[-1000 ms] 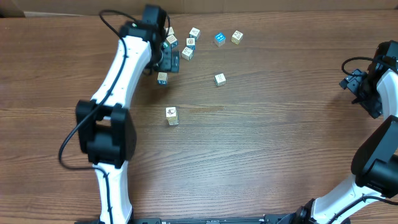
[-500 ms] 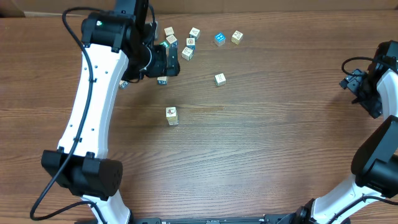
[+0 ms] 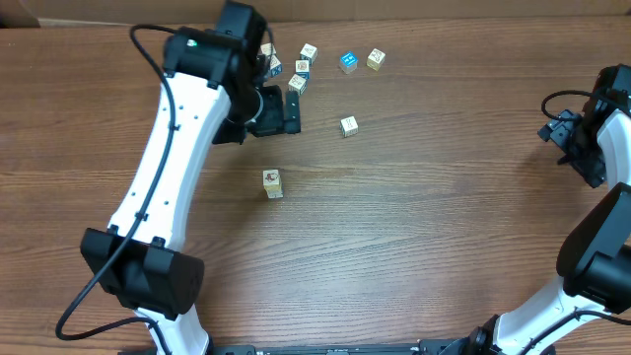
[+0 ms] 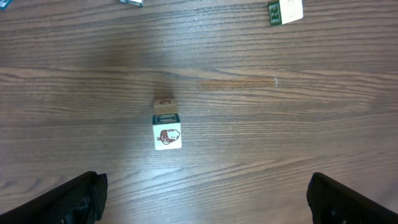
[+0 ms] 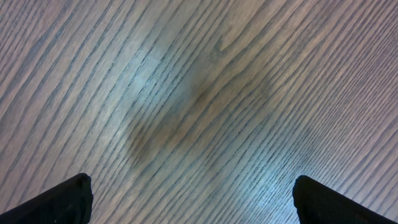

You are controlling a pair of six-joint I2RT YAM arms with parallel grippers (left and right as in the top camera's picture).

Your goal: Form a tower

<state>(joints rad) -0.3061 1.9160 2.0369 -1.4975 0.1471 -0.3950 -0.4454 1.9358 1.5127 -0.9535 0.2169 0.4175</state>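
Left gripper hangs over the far-left part of the desk, its jaws spread wide with nothing between them. In the left wrist view its two dark fingertips sit in the bottom corners with only bare wood between. The white left arm reaches out to it from the near edge. Right gripper is at the desk's right edge, well apart from every block. It is equally wide open and empty: the right wrist view shows its fingertips in the bottom corners over plain wood grain.

The tower stands alone, left of the desk's centre, on the near side of the left gripper and apart from it. It is one block wide. In the left wrist view the tower has a whitish top face with a small reddish-brown picture, and a dark-edged block shows just beneath. How many blocks it has I cannot tell.

Loose cubes lie clustered near the far edge, just beyond the left gripper. A blue cube and a pale cube lie to their right along that edge. One single cube lies alone, right of the left gripper and well apart from the tower.
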